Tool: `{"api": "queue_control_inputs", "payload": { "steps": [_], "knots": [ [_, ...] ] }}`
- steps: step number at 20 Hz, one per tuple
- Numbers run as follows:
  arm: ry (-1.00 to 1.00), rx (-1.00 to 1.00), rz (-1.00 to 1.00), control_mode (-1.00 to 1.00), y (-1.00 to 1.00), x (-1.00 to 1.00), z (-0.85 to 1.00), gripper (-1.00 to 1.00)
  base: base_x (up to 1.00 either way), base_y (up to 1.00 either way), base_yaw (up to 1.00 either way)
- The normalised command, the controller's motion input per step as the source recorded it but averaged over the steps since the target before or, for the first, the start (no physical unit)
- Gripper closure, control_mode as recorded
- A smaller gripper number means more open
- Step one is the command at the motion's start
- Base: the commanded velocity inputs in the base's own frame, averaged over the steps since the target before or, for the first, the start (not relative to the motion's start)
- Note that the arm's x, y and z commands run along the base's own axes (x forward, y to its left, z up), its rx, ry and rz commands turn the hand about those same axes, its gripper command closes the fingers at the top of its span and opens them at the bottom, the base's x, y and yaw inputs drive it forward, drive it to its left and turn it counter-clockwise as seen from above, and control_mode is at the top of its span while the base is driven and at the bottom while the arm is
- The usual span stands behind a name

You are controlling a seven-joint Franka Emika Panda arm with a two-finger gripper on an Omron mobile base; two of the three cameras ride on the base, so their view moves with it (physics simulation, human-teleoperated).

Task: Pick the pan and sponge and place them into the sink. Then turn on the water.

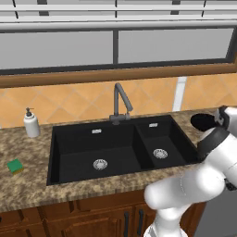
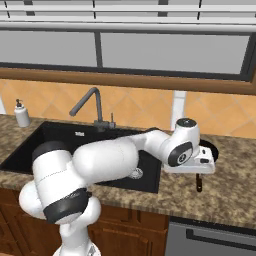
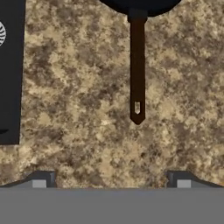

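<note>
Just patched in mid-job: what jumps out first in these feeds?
The black double-basin sink dominates the granite counter, holding nothing but its drains. The open claw hangs above the pan handle, right of the sink. The green sponge sits alone at the far left.

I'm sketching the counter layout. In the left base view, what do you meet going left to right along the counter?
Sponge → soap bottle → large basin of the sink → faucet → small basin → pan, partly behind the arm.
</note>
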Motion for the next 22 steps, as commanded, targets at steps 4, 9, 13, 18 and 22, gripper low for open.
{"api": "queue_control_inputs", "payload": {
  "steps": [4, 9, 13, 18, 22],
  "knots": [
    [0.07, 0.0, 0.0, -1.0, -0.39, 0.21, -0.36, -1.0, 0.0, 0.0, 0.0],
    [0.03, 0.02, 0.0, -1.0, -0.24, 0.34, -0.3, -1.0, 0.0, 0.0, 0.0],
    [0.01, 0.05, 0.0, -1.0, -0.12, 0.41, -0.26, -1.0, 0.0, 0.0, 0.0],
    [0.01, 0.02, 0.0, -1.0, -0.25, 0.38, -0.21, -1.0, 0.0, 0.0, 0.0],
    [0.01, 0.02, 0.0, -1.0, -0.33, 0.32, -0.12, -1.0, 0.0, 0.0, 0.0]
  ]
}}
